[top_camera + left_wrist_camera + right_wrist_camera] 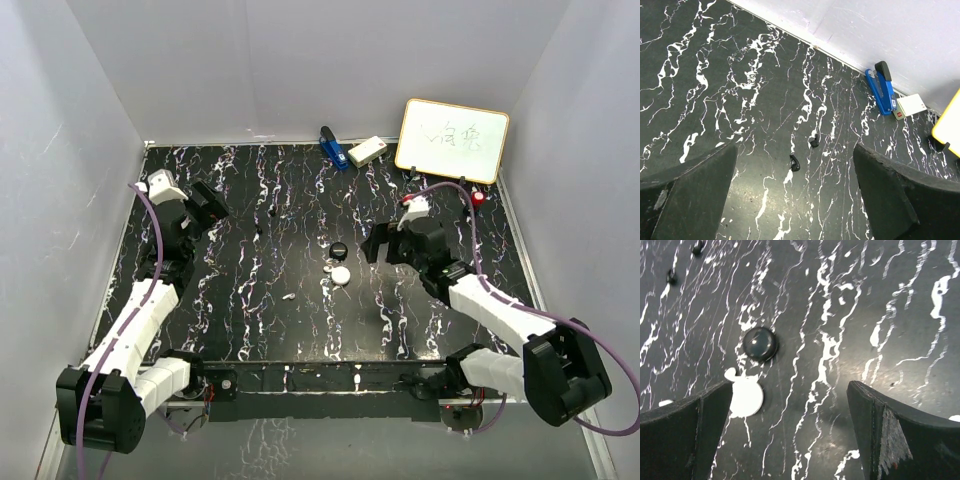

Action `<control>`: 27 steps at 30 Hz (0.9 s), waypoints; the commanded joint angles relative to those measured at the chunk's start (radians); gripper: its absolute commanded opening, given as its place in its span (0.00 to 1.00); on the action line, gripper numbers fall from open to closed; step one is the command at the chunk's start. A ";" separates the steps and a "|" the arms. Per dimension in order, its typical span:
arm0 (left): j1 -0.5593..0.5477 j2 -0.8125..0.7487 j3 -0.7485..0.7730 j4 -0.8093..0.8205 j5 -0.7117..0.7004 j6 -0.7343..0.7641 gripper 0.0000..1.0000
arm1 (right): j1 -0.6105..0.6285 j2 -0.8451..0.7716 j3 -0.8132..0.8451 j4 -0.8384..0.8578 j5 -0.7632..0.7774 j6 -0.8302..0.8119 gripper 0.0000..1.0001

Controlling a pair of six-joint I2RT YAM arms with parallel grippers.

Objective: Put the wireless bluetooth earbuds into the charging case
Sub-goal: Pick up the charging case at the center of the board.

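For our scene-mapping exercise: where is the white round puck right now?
In the top view, the white round puck lies near the middle of the table, just on the arms' side of the black round puck.

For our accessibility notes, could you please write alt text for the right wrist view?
The open right claw hangs over a black, white-veined table, its two dark fingers framing the bottom corners. Ahead lie a glossy black round cap and, just below it, a white round puck with a tiny white piece at its upper left edge.
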 commanded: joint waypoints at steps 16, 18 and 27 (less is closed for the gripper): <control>-0.002 0.036 0.077 -0.094 0.159 -0.001 0.99 | 0.413 0.210 0.067 -0.047 0.349 -0.057 0.96; -0.003 0.040 0.080 -0.095 0.161 0.002 0.99 | 0.437 0.250 0.086 -0.046 0.379 -0.059 0.96; -0.003 0.045 0.073 -0.086 0.166 0.009 0.99 | 0.472 0.403 0.145 -0.013 0.425 -0.070 0.93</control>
